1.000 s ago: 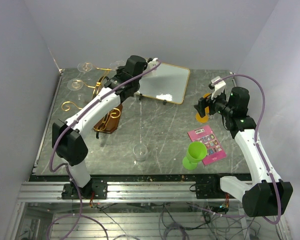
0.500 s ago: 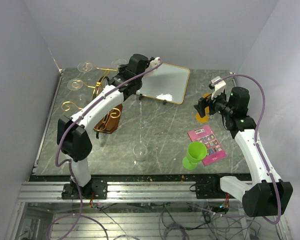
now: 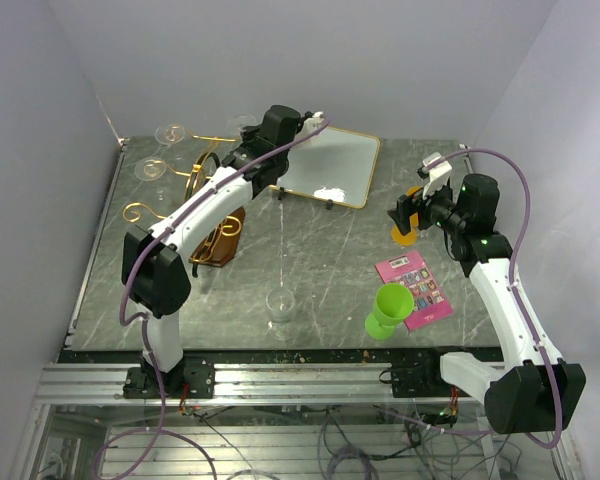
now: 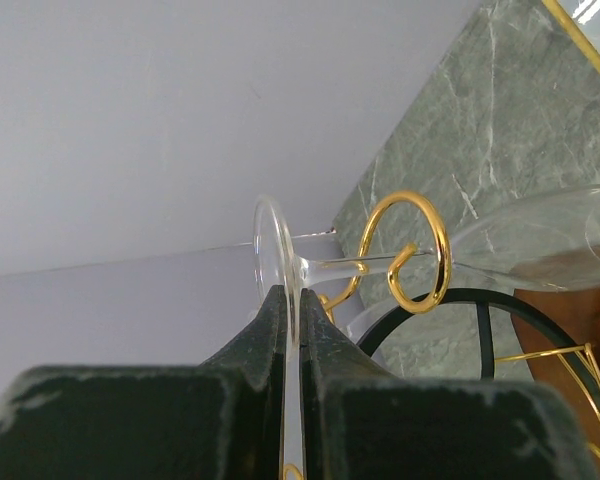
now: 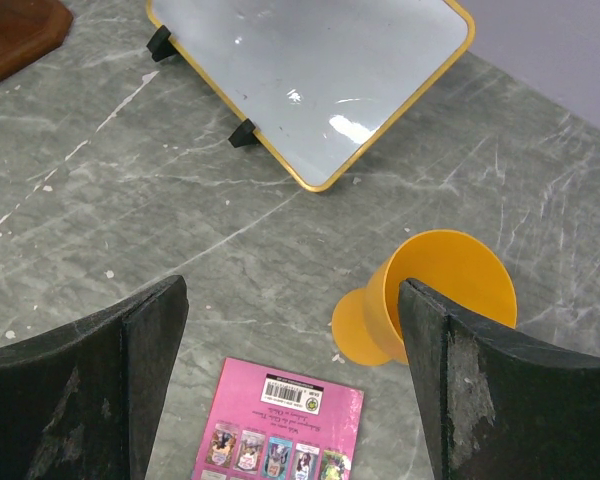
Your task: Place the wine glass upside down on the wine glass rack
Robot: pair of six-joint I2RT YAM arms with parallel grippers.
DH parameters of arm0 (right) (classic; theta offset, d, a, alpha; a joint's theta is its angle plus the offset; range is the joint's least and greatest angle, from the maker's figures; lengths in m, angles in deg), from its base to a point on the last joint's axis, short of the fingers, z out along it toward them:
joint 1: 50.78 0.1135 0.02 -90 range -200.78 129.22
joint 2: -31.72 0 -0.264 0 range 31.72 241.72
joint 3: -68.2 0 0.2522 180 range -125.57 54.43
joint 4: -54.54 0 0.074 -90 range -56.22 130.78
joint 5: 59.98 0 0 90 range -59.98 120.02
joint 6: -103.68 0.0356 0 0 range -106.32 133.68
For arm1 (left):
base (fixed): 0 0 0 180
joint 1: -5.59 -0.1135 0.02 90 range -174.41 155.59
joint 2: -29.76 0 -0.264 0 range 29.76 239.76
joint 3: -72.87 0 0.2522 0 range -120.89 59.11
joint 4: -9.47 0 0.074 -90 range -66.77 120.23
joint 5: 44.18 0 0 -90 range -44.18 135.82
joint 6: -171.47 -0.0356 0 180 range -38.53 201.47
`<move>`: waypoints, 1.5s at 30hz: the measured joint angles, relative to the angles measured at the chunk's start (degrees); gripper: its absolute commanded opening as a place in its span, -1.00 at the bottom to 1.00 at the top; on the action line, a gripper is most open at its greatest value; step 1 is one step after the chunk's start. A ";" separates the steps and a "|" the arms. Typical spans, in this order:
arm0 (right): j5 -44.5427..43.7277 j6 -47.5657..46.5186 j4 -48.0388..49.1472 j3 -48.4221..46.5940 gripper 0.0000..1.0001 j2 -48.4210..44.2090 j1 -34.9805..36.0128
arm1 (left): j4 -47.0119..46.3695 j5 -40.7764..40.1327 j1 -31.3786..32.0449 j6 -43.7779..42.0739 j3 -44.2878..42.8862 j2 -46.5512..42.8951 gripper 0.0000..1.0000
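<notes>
My left gripper [image 4: 293,300] is shut on the flat foot of a clear wine glass [image 4: 276,248]. The glass lies sideways, its stem passing through a gold curl of the wine glass rack [image 4: 420,215] and its bowl [image 4: 540,240] beyond it. In the top view the left gripper [image 3: 250,140] is at the back of the rack [image 3: 202,182], which stands on a brown wooden base [image 3: 220,245]. Two other clear glasses [image 3: 170,133] [image 3: 150,168] hang from its left arms. My right gripper [image 5: 292,300] stands open above the table, holding nothing.
Another clear wine glass [image 3: 280,305] stands upright near the front edge. A gold-framed white board [image 3: 330,168] lies behind the middle. An orange cup [image 5: 445,295], a pink booklet [image 5: 280,430] and a green cup [image 3: 390,308] sit on the right side.
The left arm has shifted slightly toward the back and right, still gripping the glass foot. The right arm has not moved.
</notes>
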 measured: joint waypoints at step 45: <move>0.66 -0.04 0.02 0.02 0.72 0.00 0.00 | 0.70 3.17 3.41 0.50 -2.01 1.70 -0.86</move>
